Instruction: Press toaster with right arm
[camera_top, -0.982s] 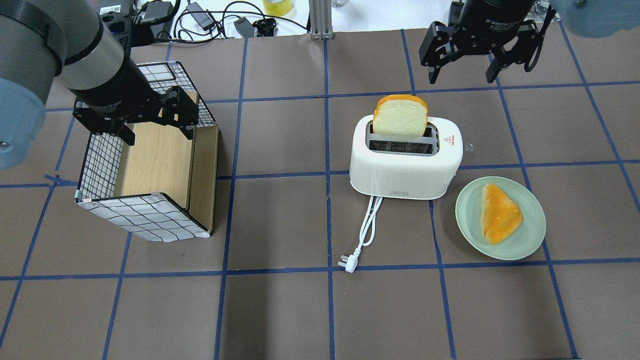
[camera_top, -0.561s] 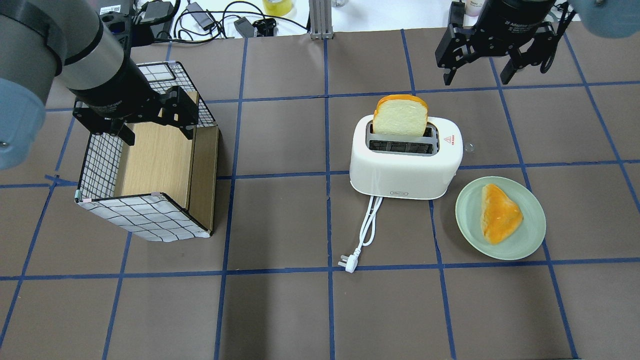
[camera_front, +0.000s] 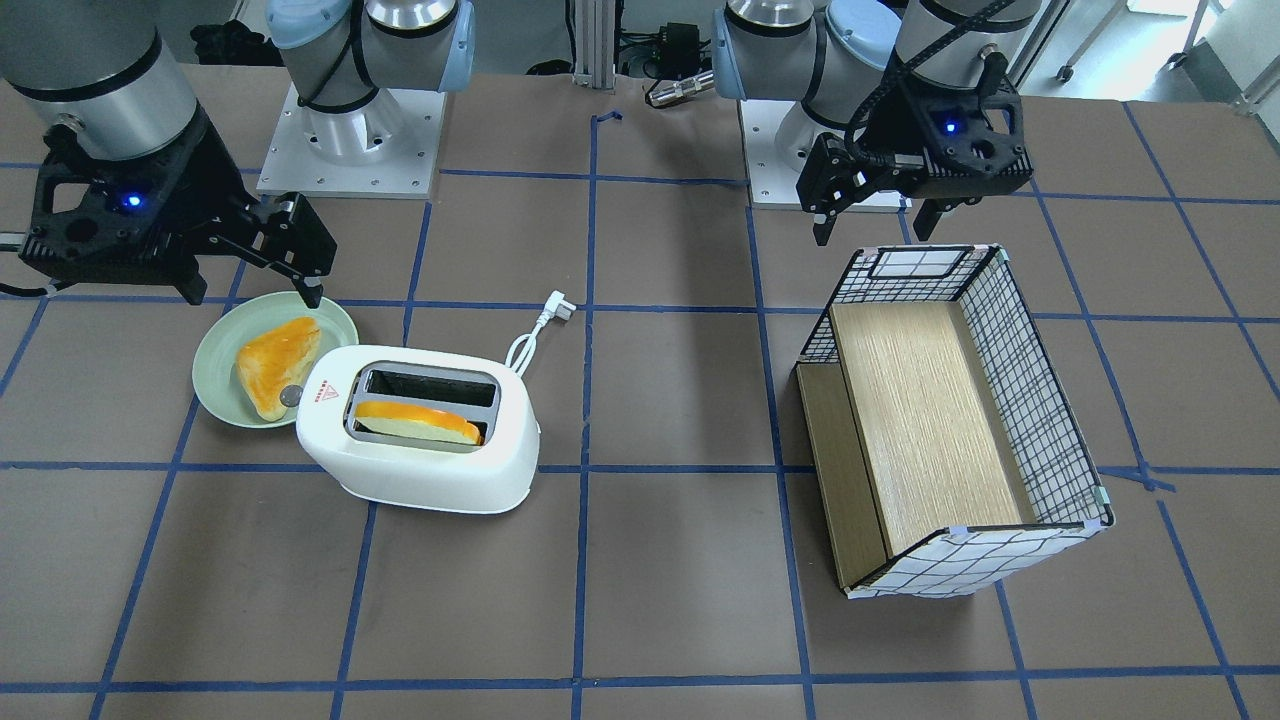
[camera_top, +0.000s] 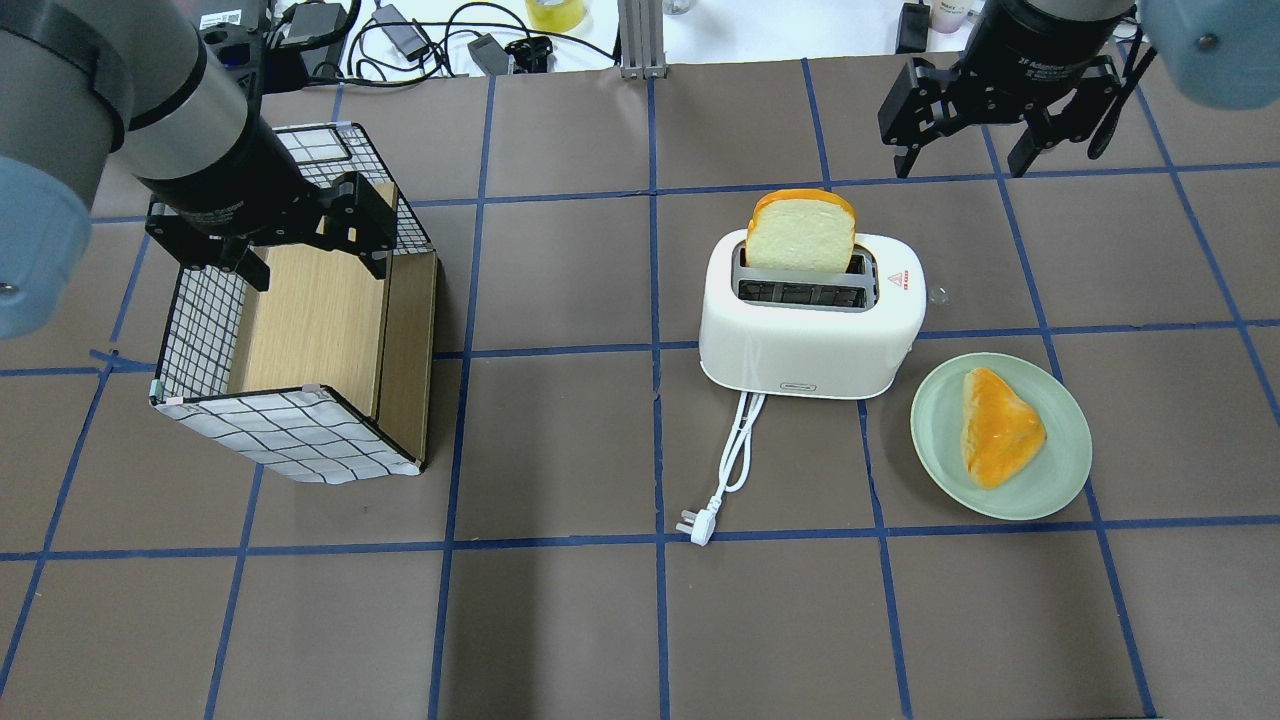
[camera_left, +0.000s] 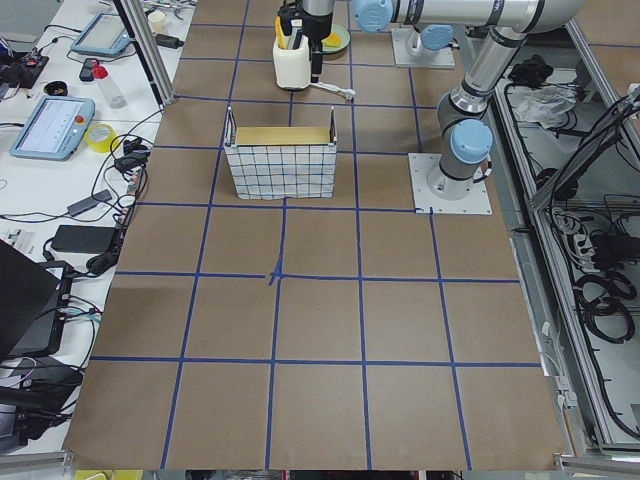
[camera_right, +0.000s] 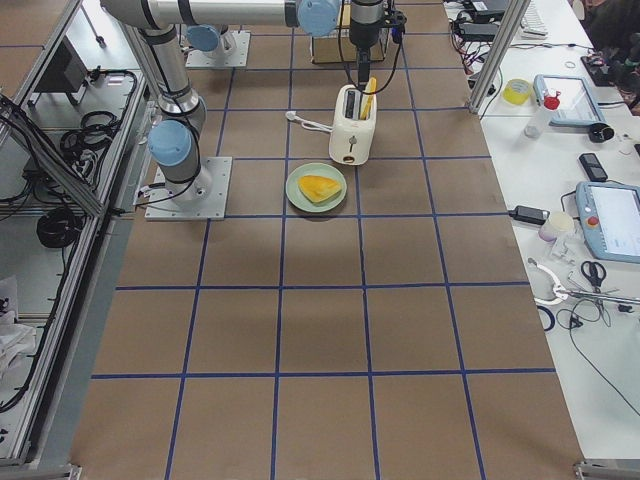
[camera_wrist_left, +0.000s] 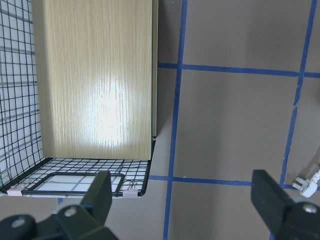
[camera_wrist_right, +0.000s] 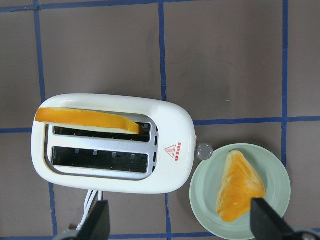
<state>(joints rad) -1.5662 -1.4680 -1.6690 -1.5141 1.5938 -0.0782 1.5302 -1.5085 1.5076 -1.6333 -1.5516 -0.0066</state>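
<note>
The white two-slot toaster (camera_top: 810, 340) stands right of the table's centre, with a bread slice (camera_top: 800, 232) upright in its far slot. Its grey knob (camera_top: 938, 295) sticks out on its right end, and its cord and plug (camera_top: 697, 525) lie in front. The toaster also shows in the right wrist view (camera_wrist_right: 115, 150) and the front view (camera_front: 420, 470). My right gripper (camera_top: 962, 165) is open and empty, high up, behind and to the right of the toaster. My left gripper (camera_top: 318, 268) is open and empty above the basket.
A green plate (camera_top: 1060, 470) with a piece of orange-crusted bread (camera_top: 1000, 425) sits just right of the toaster's front. A wire basket with a wooden insert (camera_top: 290, 430) stands on the left. Cables and gear lie beyond the table's far edge.
My right gripper has moved slightly to the right and has stayed open. The left arm, toaster and bread have not moved.
</note>
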